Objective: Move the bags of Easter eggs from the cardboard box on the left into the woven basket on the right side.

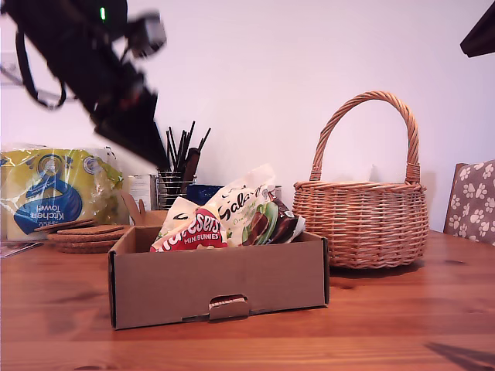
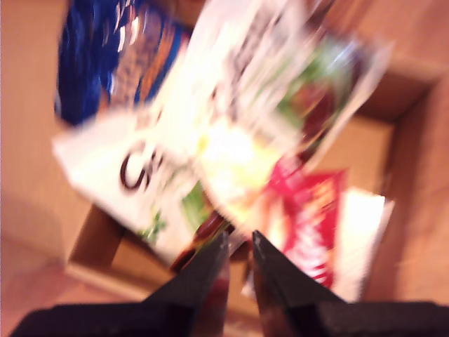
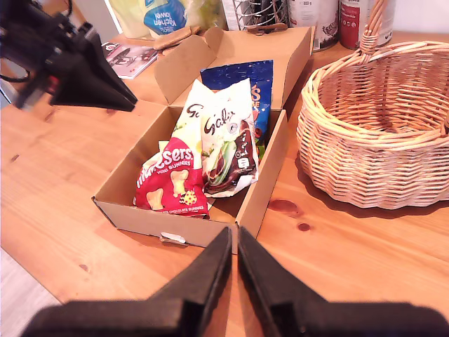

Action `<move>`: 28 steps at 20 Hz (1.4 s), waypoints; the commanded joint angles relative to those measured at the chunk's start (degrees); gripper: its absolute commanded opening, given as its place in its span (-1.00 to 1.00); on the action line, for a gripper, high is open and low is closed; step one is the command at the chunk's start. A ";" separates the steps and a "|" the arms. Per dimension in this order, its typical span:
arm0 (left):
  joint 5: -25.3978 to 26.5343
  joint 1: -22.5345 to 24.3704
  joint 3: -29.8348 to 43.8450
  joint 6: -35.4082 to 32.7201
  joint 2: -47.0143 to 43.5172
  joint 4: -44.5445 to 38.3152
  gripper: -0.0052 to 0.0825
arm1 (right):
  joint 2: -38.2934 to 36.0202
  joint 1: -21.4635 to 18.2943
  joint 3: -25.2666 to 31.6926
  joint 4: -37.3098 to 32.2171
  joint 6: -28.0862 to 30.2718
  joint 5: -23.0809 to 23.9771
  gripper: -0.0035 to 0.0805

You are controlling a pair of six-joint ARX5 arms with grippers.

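Observation:
The cardboard box (image 1: 216, 282) stands on the wooden table at the exterior view's left-centre. A red "Mini Bunnies" bag (image 1: 189, 232) and white-and-green Galaxy bags (image 1: 244, 209) lean together inside it. The second wrist view shows the same red bag (image 3: 172, 186), the Galaxy bags (image 3: 224, 140) and a blue bag (image 3: 245, 77) behind them. The woven basket (image 1: 363, 224) stands to the exterior view's right of the box. My first gripper (image 1: 158, 158) hangs above the box's far left, fingers together and holding nothing; its blurred view looks down on the bags (image 2: 231, 140). My second gripper (image 3: 233, 239) is shut and empty, high above the box's front.
A kitchen towel pack (image 1: 54, 189), stacked cork coasters (image 1: 85, 236) and a mesh pot of pencils (image 1: 174, 185) stand behind the box. A paw-print cushion (image 1: 472, 201) shows at the exterior view's right edge. Tins (image 3: 316, 17) stand behind the basket.

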State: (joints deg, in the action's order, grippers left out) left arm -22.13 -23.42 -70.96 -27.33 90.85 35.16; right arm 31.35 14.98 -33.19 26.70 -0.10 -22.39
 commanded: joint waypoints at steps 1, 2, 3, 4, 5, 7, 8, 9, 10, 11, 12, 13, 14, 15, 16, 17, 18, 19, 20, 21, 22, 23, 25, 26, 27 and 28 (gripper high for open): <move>-0.70 -0.79 0.52 -0.50 1.86 1.27 0.34 | -0.02 -0.37 1.14 -0.17 -0.07 -0.11 -0.92; 0.11 -1.16 0.55 -0.81 2.21 1.27 0.80 | 0.00 -0.37 1.14 -0.15 -0.07 -0.11 -0.92; 0.46 -1.62 0.55 -2.05 2.43 1.11 0.91 | 0.00 -0.37 1.14 -0.17 -0.07 -0.11 -0.92; 1.09 -2.10 0.55 -2.54 2.56 0.22 0.89 | 0.00 -0.37 1.14 -0.17 -0.04 -0.09 -0.92; 1.66 -2.54 0.55 -2.60 2.56 -1.09 0.90 | 0.00 -0.37 1.14 -0.17 -0.04 -0.09 -0.92; 1.66 -3.30 0.55 -2.71 2.58 -3.78 0.90 | 0.00 -0.37 1.14 -0.17 -0.04 0.04 -0.92; 1.60 -3.65 0.55 -2.73 2.69 -4.63 0.90 | 0.00 -0.37 1.14 -0.17 -0.04 0.04 -0.92; 1.62 -3.96 0.55 -2.71 3.28 -5.25 0.90 | 0.00 -0.37 1.14 -0.17 -0.04 0.04 -0.92; 1.64 -3.98 0.55 -2.69 3.76 -5.35 0.90 | 0.00 -0.37 1.14 -0.17 -0.04 0.04 -0.92; 1.64 -4.04 0.55 -2.67 4.74 -5.86 0.90 | 0.00 -0.37 1.14 -0.17 -0.02 0.04 -0.92; 1.66 -4.04 0.55 -2.40 5.81 -6.56 0.90 | 0.00 -0.37 1.14 -0.15 -0.04 0.04 -0.92; 1.66 -4.13 0.55 -1.51 7.15 -6.99 0.90 | -0.02 -0.37 1.14 -0.15 -0.02 0.04 -0.92; 1.79 -4.13 0.55 -1.09 8.50 -6.91 0.90 | 0.00 -0.37 1.14 -0.11 -0.04 0.04 -0.92; 2.84 -4.13 0.55 -0.85 9.97 -6.88 0.90 | -0.02 -0.37 1.14 -0.04 -0.04 0.04 -0.92; 4.11 -4.13 0.55 -0.50 11.37 -7.08 0.90 | -0.02 -0.37 1.14 -0.02 -0.04 0.04 -0.92; 4.92 -4.13 0.55 -0.17 12.74 -7.39 0.90 | -0.02 -0.37 1.14 0.00 -0.04 0.04 -0.92; 5.01 -4.13 0.55 1.16 13.92 -7.74 0.90 | -0.02 -0.37 1.14 0.00 -0.04 0.04 -0.92; 4.50 -4.13 0.55 2.05 14.80 -7.65 0.90 | 0.00 -0.37 1.14 0.00 -0.04 0.04 -0.92; 4.28 -4.13 0.55 2.49 15.43 -7.08 0.90 | -0.02 -0.37 1.14 0.00 -0.04 0.04 -0.92; 3.91 -4.33 0.55 2.49 15.72 -6.10 0.90 | 0.00 -0.37 1.14 0.00 -0.04 0.04 -0.92; 3.69 -4.66 0.55 2.47 15.96 -5.60 0.90 | 0.00 -0.37 1.14 -0.02 -0.04 0.04 -0.92; 3.32 -4.85 0.55 2.56 16.09 -5.38 0.89 | 0.00 -0.37 1.14 -0.04 -0.04 0.04 -0.92; 2.93 -4.85 0.55 3.15 16.66 -4.94 0.81 | -0.02 -0.37 1.14 -0.02 -0.04 0.04 -0.92; 2.93 -4.85 0.55 3.43 17.25 -4.55 0.71 | 0.00 -0.37 1.14 -0.02 -0.04 0.04 -0.92; 2.95 -4.83 0.55 3.48 17.59 -4.15 0.59 | 0.00 -0.37 1.14 -0.04 -0.04 0.04 -0.92; 2.97 -4.83 0.55 3.87 17.59 -3.96 0.47 | -0.02 -0.37 1.14 -0.04 -0.02 0.04 -0.92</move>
State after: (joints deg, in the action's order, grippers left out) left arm -18.98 -28.12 -70.98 -24.08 106.43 31.07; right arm 31.35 14.98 -33.19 26.87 -0.10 -22.35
